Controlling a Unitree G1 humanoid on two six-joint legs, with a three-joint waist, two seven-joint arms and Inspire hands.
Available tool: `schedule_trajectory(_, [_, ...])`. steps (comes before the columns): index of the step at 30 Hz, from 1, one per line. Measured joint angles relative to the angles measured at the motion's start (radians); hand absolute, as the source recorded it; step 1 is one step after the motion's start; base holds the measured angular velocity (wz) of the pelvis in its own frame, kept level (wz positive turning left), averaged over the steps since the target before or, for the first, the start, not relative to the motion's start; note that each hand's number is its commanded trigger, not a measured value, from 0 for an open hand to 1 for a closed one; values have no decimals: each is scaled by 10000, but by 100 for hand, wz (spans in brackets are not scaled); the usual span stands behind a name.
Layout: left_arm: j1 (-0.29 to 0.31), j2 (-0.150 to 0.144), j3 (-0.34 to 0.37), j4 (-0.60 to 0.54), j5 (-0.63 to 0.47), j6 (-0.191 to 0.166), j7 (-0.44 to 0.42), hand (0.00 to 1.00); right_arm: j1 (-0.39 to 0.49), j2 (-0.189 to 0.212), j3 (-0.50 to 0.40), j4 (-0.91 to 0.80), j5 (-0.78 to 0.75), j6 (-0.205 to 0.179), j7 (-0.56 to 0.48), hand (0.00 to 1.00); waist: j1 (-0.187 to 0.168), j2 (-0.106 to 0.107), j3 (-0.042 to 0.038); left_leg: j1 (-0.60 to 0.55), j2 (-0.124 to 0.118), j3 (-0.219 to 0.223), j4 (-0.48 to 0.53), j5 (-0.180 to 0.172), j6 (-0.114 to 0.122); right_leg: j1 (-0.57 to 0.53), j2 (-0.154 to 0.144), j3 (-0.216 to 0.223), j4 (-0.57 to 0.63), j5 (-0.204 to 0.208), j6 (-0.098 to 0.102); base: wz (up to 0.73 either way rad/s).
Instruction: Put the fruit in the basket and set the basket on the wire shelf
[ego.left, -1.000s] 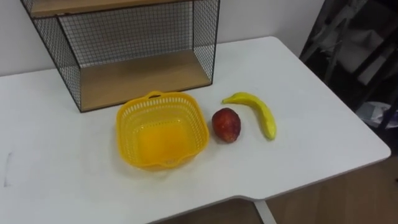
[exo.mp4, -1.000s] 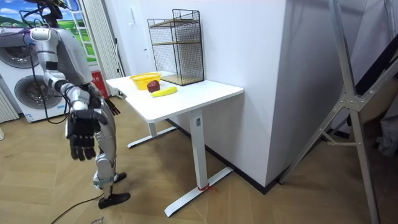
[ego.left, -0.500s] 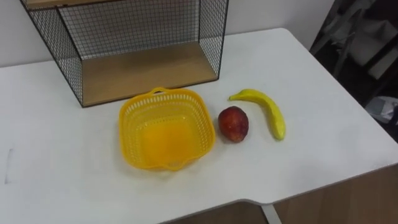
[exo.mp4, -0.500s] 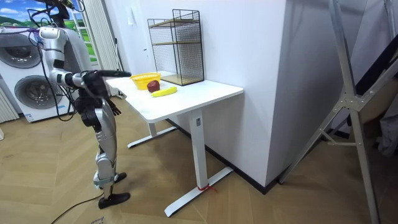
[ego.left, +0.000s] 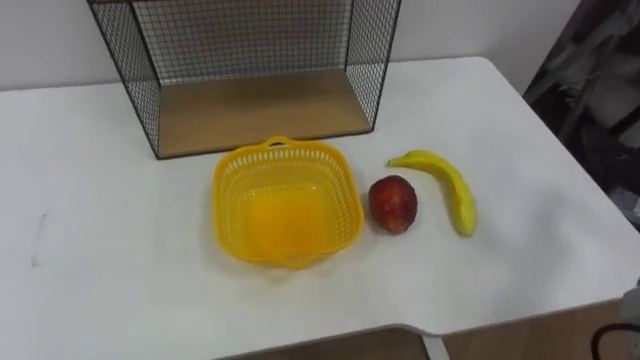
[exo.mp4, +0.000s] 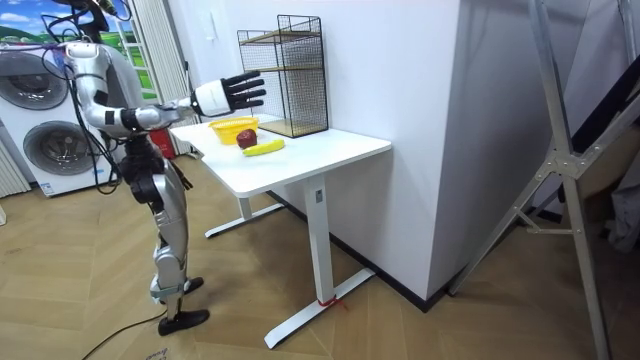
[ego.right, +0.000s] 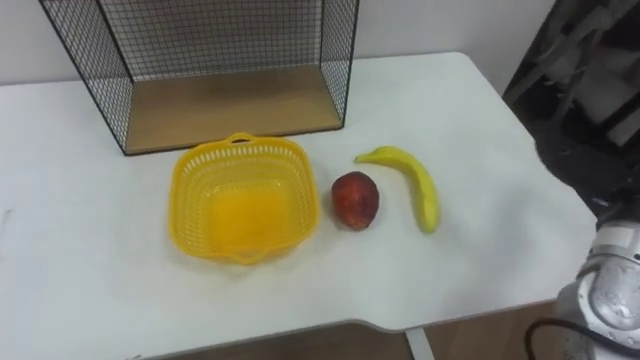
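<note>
Fruit lies ungrasped: straight, spread fingers (exo.mp4: 252, 90) of the right hand (exo.mp4: 228, 96), upper left in the room view, hold nothing. Right of centre, 1 round red fruit (ego.left: 393, 203) sits between yellow plastic lattice basket (ego.left: 285, 150) and curved yellow banana (ego.left: 448, 188); a glancing touch could roll it away.

Yellow basket (ego.left: 235, 190) empty; red apple (ego.left: 393, 203), banana (ego.left: 447, 187) beside; wire shelf (ego.left: 265, 105) behind.
</note>
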Motion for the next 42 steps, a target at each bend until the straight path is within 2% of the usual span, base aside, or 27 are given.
schedule_trajectory(2, [21,40,-5,2,60,1,-178,0,-86,1,166,20,-79,13,430,0,53,-32,1,-7,6,-20,51,0,0,39,1,0,-11,0,0,2])
schedule_trajectory(5, [34,250,-77,13,62,18,-360,0,-281,-1,604,52,-393,88,1143,0,107,-220,129,-19,21,-103,166,-1,-1,155,7,-38,-30,1,-2,6])
schedule_trajectory(7, [20,374,-216,12,70,85,-373,0,-296,-2,751,118,-670,189,1540,0,167,-305,141,-95,24,-174,219,-2,-2,139,2,-132,-33,10,-16,13])
schedule_trajectory(10, [21,389,-216,12,71,168,-373,0,-416,-2,929,299,-1225,228,2100,0,201,-331,94,-224,4,-353,300,-8,4,96,-23,-289,-32,32,-23,16])
schedule_trajectory(12, [40,388,-220,13,71,227,-373,0,-568,-1,999,304,-1624,350,2568,0,214,-257,42,-278,1,-489,356,-8,4,157,-25,-430,-31,65,-26,16])
schedule_trajectory(17, [24,372,-244,5,276,240,-378,0,-707,-3,1134,311,-2059,384,3153,0,267,-71,-26,-308,10,-577,434,-7,3,230,-22,-524,-25,67,-27,7])
schedule_trajectory(22, [14,383,-412,5,289,284,-381,0,-698,-3,1534,311,-2189,559,3578,0,248,17,-31,-350,11,-610,493,-5,0,281,-22,-558,-17,69,-32,1])
schedule_trajectory(25, [0,396,-424,7,289,340,-386,0,-700,-2,1822,369,-2295,599,3783,0,276,-55,-28,-340,11,-610,512,-4,0,285,-24,-544,-15,79,-50,0])
schedule_trajectory(32, [-146,410,-627,33,285,508,-622,0,-669,-2,2393,599,-2561,1020,4664,0,512,-167,-37,-348,7,-592,519,-5,2,268,-26,-538,-15,97,-70,0])
schedule_trajectory(38, [-231,406,-819,28,285,642,-710,0,-669,-3,2731,604,-2665,1082,4911,0,545,-66,-31,-339,9,-587,508,-5,2,272,-22,-528,-17,96,-70,0])
schedule_trajectory(42, [-323,406,-819,28,285,642,-762,0,-669,-3,2735,650,-2699,1098,5055,0,534,20,3,-342,9,-598,513,-5,2,282,-20,-533,-22,96,-70,0])
